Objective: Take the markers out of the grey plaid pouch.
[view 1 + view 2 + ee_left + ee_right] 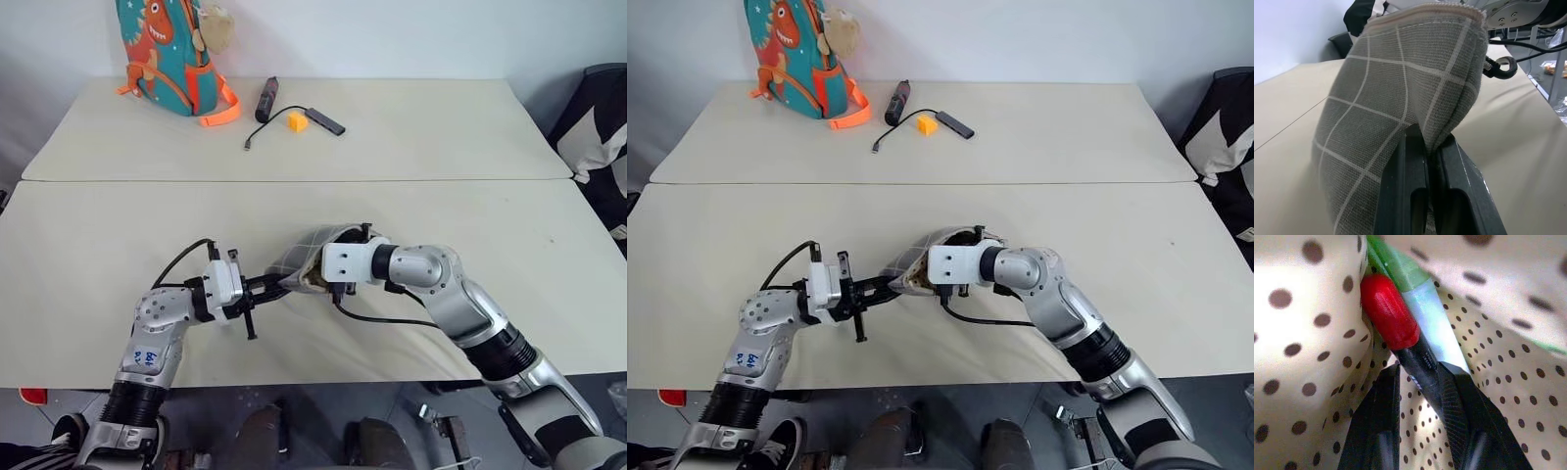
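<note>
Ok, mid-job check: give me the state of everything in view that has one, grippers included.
grey plaid pouch: open, lifted at one end, polka-dot lining showing.
left gripper: shut on the pouch's fabric edge.
right gripper: reaching inside the pouch, fingers around the red and black marker.
red and black marker: inside the pouch, between the right fingers.
green marker: inside the pouch, beside the red one.
dinosaur backpack: upright on the far table.

The left gripper [276,285] reaches level toward the right with its two fingers [1409,186] pinched tight on fabric, while the right arm bends in from the right and its gripper [1418,377] has its fingers part open around a slim stick.
</note>
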Available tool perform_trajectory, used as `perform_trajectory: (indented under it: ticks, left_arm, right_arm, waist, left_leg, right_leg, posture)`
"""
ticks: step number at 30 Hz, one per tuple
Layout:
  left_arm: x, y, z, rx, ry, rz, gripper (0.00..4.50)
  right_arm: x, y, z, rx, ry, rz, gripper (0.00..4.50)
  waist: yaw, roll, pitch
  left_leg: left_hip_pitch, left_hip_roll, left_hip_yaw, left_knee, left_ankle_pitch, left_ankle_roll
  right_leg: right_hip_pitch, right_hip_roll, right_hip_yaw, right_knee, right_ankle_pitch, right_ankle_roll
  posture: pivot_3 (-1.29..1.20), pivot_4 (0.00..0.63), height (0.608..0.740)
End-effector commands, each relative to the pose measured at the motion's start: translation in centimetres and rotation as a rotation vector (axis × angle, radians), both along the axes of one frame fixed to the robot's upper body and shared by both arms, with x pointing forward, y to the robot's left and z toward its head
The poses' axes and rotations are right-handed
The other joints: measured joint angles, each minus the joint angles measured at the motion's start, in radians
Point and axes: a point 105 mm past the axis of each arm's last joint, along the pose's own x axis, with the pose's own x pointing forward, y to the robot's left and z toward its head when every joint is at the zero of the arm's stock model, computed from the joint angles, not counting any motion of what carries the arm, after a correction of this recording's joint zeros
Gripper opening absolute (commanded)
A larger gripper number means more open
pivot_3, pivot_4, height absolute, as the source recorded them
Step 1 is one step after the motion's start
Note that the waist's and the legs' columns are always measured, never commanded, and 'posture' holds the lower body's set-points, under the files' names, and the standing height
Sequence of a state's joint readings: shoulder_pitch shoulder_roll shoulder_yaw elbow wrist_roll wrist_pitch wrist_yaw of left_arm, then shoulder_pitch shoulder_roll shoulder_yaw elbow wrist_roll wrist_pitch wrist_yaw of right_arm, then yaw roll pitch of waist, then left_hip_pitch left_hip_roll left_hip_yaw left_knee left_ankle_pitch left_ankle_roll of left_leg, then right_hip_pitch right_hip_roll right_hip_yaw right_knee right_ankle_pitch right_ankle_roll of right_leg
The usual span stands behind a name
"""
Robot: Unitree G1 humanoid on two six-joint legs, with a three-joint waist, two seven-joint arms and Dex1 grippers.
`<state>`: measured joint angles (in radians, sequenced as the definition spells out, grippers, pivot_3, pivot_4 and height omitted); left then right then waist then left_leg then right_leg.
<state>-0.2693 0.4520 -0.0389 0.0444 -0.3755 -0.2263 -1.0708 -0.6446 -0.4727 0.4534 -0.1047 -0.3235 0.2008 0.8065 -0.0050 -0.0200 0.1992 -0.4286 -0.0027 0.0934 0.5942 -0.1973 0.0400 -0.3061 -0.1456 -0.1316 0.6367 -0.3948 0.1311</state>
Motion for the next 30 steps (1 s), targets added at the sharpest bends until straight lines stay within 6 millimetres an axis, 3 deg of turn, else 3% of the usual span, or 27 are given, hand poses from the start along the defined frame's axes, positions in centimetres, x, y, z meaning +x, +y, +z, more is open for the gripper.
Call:
perform_trajectory:
  ticks: [1, 6, 9, 11, 16, 19, 24, 30]
  left_arm:
    - [-0.7, -1.1, 0.9, -0.005, -0.049, -0.068, 0.00]
    - [-0.8, -1.2, 1.0, -0.002, -0.054, -0.073, 0.00]
    - [-1.0, -1.2, 1.0, -0.006, -0.049, -0.077, 0.00]
    - [-1.1, -1.2, 1.0, -0.007, -0.048, -0.078, 0.00]
    - [-1.1, -1.0, 1.1, -0.018, -0.049, -0.065, 0.00]
    - [-0.9, -0.7, 1.2, -0.019, -0.049, -0.051, 0.00]
    - [0.3, 1.2, 1.1, -0.011, -0.048, 0.036, 0.00]
    - [1.3, 2.8, 1.0, 0.006, -0.050, 0.101, 0.00]
  right_arm:
    - [-1.2, 1.6, 1.9, 0.083, -0.023, 0.075, 1.20]
    - [-1.9, 2.1, -0.3, 0.058, 0.045, 0.084, 1.20]
    - [-0.9, 1.7, -0.1, 0.068, 0.008, 0.037, 0.65]
    - [-0.8, 1.5, -0.1, 0.061, 0.007, 0.043, 0.03]
    - [-0.7, 0.9, -0.3, 0.043, -0.007, 0.035, 0.03]
    - [-0.7, 0.5, 0.4, 0.065, -0.005, 0.029, 0.03]
    - [-2.3, -0.7, 4.0, 0.100, -0.011, 0.071, 0.03]
    - [-3.6, -2.1, 6.2, 0.162, 0.047, 0.095, 0.03]
  waist:
    - [0.000, 0.000, 0.000]
    - [0.000, 0.000, 0.000]
    - [0.000, 0.000, 0.000]
    - [0.000, 0.000, 0.000]
    - [0.000, 0.000, 0.000]
    - [0.000, 0.000, 0.000]
    - [0.001, 0.000, 0.000]
    - [0.001, 0.000, 0.000]
  left_leg:
    - [0.000, 0.000, 0.000, 0.000, 0.000, 0.000]
    - [0.000, 0.000, 0.000, 0.000, 0.000, 0.000]
    - [0.000, 0.000, 0.000, 0.000, 0.000, 0.000]
    - [0.000, 0.000, 0.000, 0.001, 0.000, 0.000]
    - [0.001, 0.000, 0.000, 0.001, 0.000, 0.000]
    - [0.001, 0.000, 0.000, 0.001, 0.000, 0.000]
    - [0.001, 0.000, 0.000, 0.001, 0.000, 0.000]
    - [0.001, 0.000, 0.000, 0.000, 0.000, 0.000]
  right_leg:
    - [0.000, 0.000, 0.000, 0.000, 0.000, 0.000]
    - [0.000, 0.000, 0.000, 0.000, 0.000, 0.000]
    - [0.000, 0.000, 0.000, 0.000, 0.000, 0.000]
    - [0.000, 0.000, 0.000, 0.000, 0.000, 0.000]
    - [0.000, 0.000, 0.001, 0.000, 0.000, 0.000]
    - [0.000, 0.000, 0.001, 0.000, 0.000, 0.000]
    - [0.000, 0.000, 0.001, 0.000, 0.000, 0.000]
    - [0.000, -0.001, 0.000, -0.001, 0.000, 0.000]
  posture:
    - [0.00, 0.150, 0.740]
    - [0.00, 0.150, 0.740]
    - [0.00, 0.150, 0.740]
    - [0.00, 0.150, 0.740]
    - [0.00, 0.150, 0.740]
    - [0.00, 0.150, 0.740]
    - [0.00, 0.150, 0.740]
    - [0.00, 0.150, 0.740]
